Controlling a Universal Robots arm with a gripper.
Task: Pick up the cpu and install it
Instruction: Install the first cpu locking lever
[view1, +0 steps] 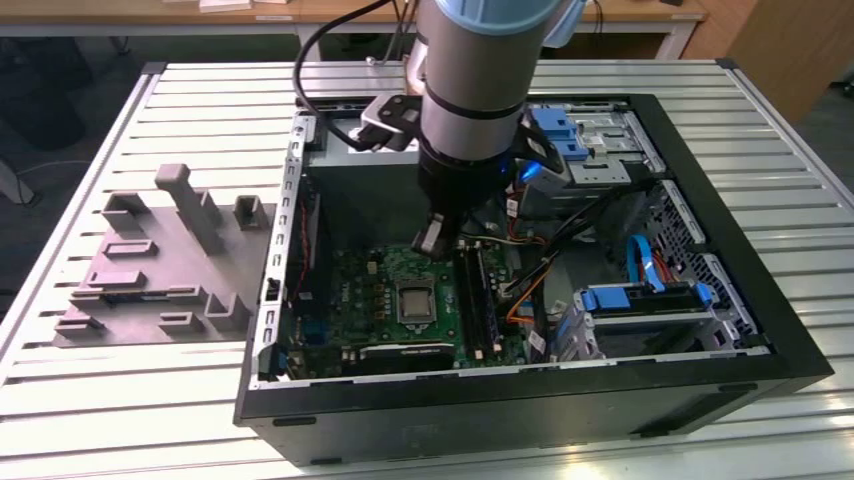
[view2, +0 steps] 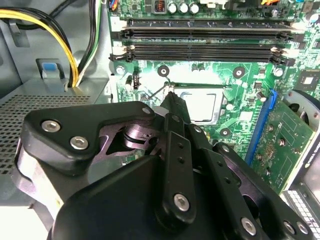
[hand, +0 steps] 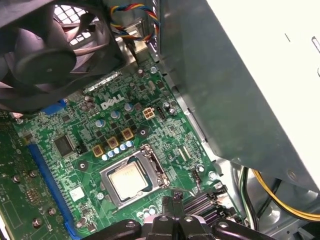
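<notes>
The cpu is a pale square chip lying flat in the motherboard socket, inside its metal frame. It also appears in the second wrist view and, as a small square on the green board, in the exterior view. My gripper hangs inside the open computer case, just above the board and beside the socket. Its black fingers meet at a narrow tip, shut with nothing visible between them. That tip is close to a thin wire lever at the socket's edge.
Black memory slots run along the board near the socket. A case fan and a large metal box flank the board. Yellow cables and blue drive holders crowd the case. A grey fixture plate lies on the exterior view's left.
</notes>
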